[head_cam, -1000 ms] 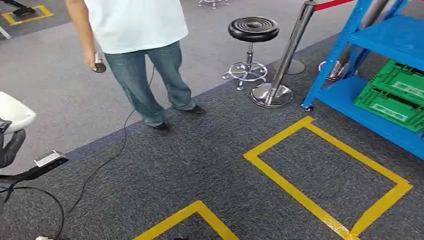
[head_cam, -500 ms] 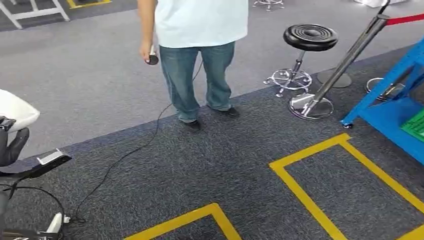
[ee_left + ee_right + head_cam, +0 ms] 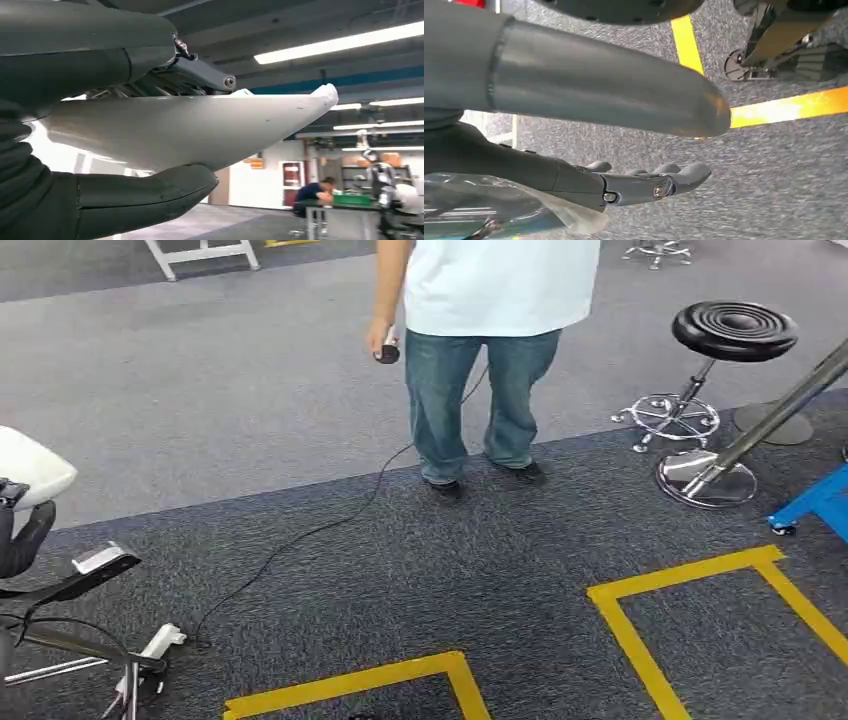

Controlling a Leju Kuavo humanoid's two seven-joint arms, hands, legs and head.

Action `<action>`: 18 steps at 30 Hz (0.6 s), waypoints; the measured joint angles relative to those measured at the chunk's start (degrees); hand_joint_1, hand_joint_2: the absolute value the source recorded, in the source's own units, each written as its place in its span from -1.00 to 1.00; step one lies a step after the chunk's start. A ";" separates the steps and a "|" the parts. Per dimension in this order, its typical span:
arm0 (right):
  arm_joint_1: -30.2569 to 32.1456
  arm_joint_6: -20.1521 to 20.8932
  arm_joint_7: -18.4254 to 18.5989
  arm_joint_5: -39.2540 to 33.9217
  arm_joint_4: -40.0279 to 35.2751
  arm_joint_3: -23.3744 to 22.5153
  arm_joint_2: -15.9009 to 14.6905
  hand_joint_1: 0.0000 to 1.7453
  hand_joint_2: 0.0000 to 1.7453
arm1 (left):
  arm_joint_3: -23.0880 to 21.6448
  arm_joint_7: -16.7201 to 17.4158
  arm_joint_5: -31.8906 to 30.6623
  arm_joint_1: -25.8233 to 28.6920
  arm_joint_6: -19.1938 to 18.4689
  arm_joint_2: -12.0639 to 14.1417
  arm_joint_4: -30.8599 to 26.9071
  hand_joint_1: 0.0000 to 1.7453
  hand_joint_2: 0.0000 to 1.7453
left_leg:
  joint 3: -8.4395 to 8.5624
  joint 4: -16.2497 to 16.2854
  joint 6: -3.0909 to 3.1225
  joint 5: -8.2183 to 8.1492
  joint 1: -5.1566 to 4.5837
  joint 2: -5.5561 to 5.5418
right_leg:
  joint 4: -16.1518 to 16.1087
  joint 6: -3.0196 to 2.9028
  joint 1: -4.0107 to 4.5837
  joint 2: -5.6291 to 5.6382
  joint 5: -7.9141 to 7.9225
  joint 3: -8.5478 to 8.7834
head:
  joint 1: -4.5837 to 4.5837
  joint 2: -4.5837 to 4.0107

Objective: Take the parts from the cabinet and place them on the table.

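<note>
At the left wrist, the left hand [image 3: 115, 200] is gripping the white part [image 3: 190, 125]: dark fingers are pressing on its upper face and the thick thumb is pushing up from beneath, so the hand is closed narrow around it. The part's long axis is running straight out past the fingertips and tapering to a blunt tip. In the head view this part is sitting at the far left edge, raised above the carpet [image 3: 400, 570], just above the hand. Judging by that, the left hand is the one carrying the task's thing and set-down is not yet done.

The right hand [image 3: 574, 175] is hanging over the carpet, fingers lying nearly straight and apart from the thumb. A clear plastic wrap [image 3: 489, 210] is showing beside the fingers; I cannot tell whether the hand is holding it.

Further out, the blue cabinet [image 3: 815, 502] is poking in at the right edge of the head view, well apart from the left hand. No table is lying ahead on the floor, so which way the part needs to go cannot be told. A person [image 3: 490, 300] is standing ahead, holding a small dark device [image 3: 387, 354] with a cable [image 3: 300, 535] trailing over the carpet. A black stool [image 3: 735, 330] and a chrome post base [image 3: 705, 478] are standing near the cabinet. Yellow tape [image 3: 680, 580] is marking squares on the carpet.
</note>
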 joint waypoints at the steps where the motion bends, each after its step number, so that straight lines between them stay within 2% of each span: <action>1: -0.04 0.00 -0.09 -0.09 0.00 0.00 0.00 -1.00 -1.00 | 0.06 0.04 -0.02 0.00 0.00 0.02 0.00 1.00 1.00 | 2.62 -5.04 0.21 2.54 -0.08 1.14 | 0.00 0.18 0.00 -0.66 -0.28 0.40 | 0.00 0.00; 2: -0.06 -0.02 -0.11 -0.11 0.00 0.00 0.00 -1.00 -1.00 | 0.13 0.11 -0.02 -0.05 -0.04 0.07 0.00 1.00 1.00 | 4.57 -9.03 0.54 3.36 -0.32 3.73 | -0.01 0.45 0.11 -1.28 -0.57 0.76 | 0.00 0.00; 3: -0.07 -0.04 -0.09 -0.09 0.02 0.02 0.02 -1.00 -1.00 | 0.11 0.28 -0.02 -0.25 -0.26 0.02 -0.02 1.00 1.00 | 5.18 -10.18 0.96 2.46 -1.33 5.18 | 0.23 0.95 0.63 -1.82 -0.92 0.77 | -0.07 0.00; 4: -0.11 -0.07 0.02 0.02 0.02 0.02 0.02 -1.00 -1.00 | 0.09 0.42 -0.13 -0.29 -0.46 0.02 -0.02 1.00 1.00 | 4.90 -9.82 1.62 2.35 -1.24 4.53 | 0.01 1.17 0.64 -2.50 -0.98 0.81 | 0.11 0.02; 6: -0.18 -0.09 0.28 0.15 0.02 0.00 0.02 -1.00 -1.00 | 0.22 0.85 -0.59 0.01 -1.03 0.00 -0.02 1.00 1.00 | 4.69 -9.90 2.12 2.20 -1.36 3.01 | -0.21 1.64 0.63 -4.00 -1.33 1.39 | 0.18 0.00; 7: -0.23 -0.09 0.31 0.22 0.02 0.00 0.02 -1.00 -1.00 | 0.24 0.89 -0.70 0.03 -1.20 0.00 -0.04 1.00 1.00 | 4.94 -10.42 2.53 2.45 -1.02 2.25 | -0.11 2.16 0.61 -4.13 -1.73 1.63 | 0.07 0.00; 8: -0.38 -0.09 0.35 0.22 0.02 0.00 0.00 -1.00 -1.00 | 0.22 0.92 -0.79 0.08 -1.25 -0.07 -0.06 1.00 1.00 | 5.09 -10.59 2.76 2.56 -0.77 1.74 | 0.89 2.49 0.41 -0.99 -2.47 0.96 | 0.35 0.00; 9: -0.46 -0.09 0.37 0.22 0.02 0.02 0.02 -1.00 -1.00 | 0.22 0.98 -0.87 -0.18 -1.33 -0.13 -0.07 1.00 1.00 | 5.06 -10.58 3.24 2.56 -0.66 1.18 | 4.05 2.52 0.21 1.70 -4.28 -0.61 | 0.37 0.00; 10: -0.44 -0.09 0.39 0.22 0.02 0.02 0.00 -1.00 -1.00 | 0.20 0.98 -0.96 -0.16 -1.36 -0.26 -0.07 1.00 1.00 | 5.03 -10.57 3.47 2.54 -0.64 0.63 | 8.89 2.52 0.17 2.84 -6.43 -3.04 | 0.61 0.00; 11: -0.33 -0.09 0.46 0.22 0.02 0.02 0.00 -1.00 -1.00 | 0.17 0.98 -1.00 -0.07 -1.38 -0.37 -0.07 1.00 1.00 | 5.03 -10.55 3.53 2.51 -0.65 -0.10 | 14.01 2.57 0.18 3.29 -8.33 -5.80 | 0.57 0.00; 12: -0.18 -0.09 0.48 0.22 0.04 0.02 0.00 -1.00 -1.00 | 0.15 0.98 -1.14 -0.04 -1.38 -0.41 -0.07 1.00 1.00 | 5.04 -10.50 3.57 2.48 -0.67 -0.88 | 17.61 2.59 0.19 3.43 -9.11 -8.02 | 0.57 0.00; 13: -0.05 -0.09 0.57 0.22 0.04 0.02 0.00 -1.00 -1.00 | 0.11 0.98 -1.14 0.00 -1.38 -0.46 -0.07 1.00 1.00 | 5.11 -10.48 3.59 2.46 -0.67 -1.71 | 18.74 2.56 0.19 3.48 -8.54 -9.21 | 0.57 0.00; 14: 0.06 -0.09 0.66 0.22 0.07 0.02 0.00 -1.00 -1.00 | 0.09 0.98 -1.14 0.02 -1.38 -0.50 -0.04 1.00 1.00 | 5.21 -10.46 3.59 2.43 -0.67 -2.64 | 17.14 2.46 0.18 3.53 -6.43 -9.11 | 0.57 0.00; 15: 0.08 -0.09 0.66 0.24 0.07 0.00 0.00 -1.00 -1.00 | 0.09 1.00 -1.14 0.02 -1.38 -0.52 -0.07 1.00 1.00 | 5.33 -10.44 3.53 2.36 -0.64 -3.56 | 13.16 2.34 0.16 3.71 -3.43 -7.77 | 0.57 0.00; 16: 0.05 -0.11 0.72 0.26 0.07 0.02 0.00 -1.00 -1.00 | 0.09 1.03 -1.18 0.02 -1.38 -0.55 -0.07 1.00 1.00 | 5.46 -10.34 3.36 2.25 -0.58 -4.39 | 7.79 2.13 0.09 4.64 -0.22 -5.68 | 0.57 0.00; 17: 0.03 -0.15 0.79 0.28 0.07 0.02 0.00 -1.00 -1.00 | 0.09 1.18 -1.22 0.00 -1.42 -0.59 -0.07 1.00 1.00 | 5.36 -10.24 3.15 2.12 -0.43 -5.00 | 3.21 2.04 -0.07 7.32 1.98 -3.93 | 0.61 0.00; 18: 0.05 -0.15 0.83 0.31 0.07 0.02 0.00 -1.00 -1.00 | 0.09 1.47 -1.35 -0.13 -1.62 -0.66 -0.04 1.00 1.00 | 5.10 -9.79 2.76 1.92 -0.78 -5.69 | 1.41 1.75 -0.30 8.99 1.18 -3.10 | 0.61 0.00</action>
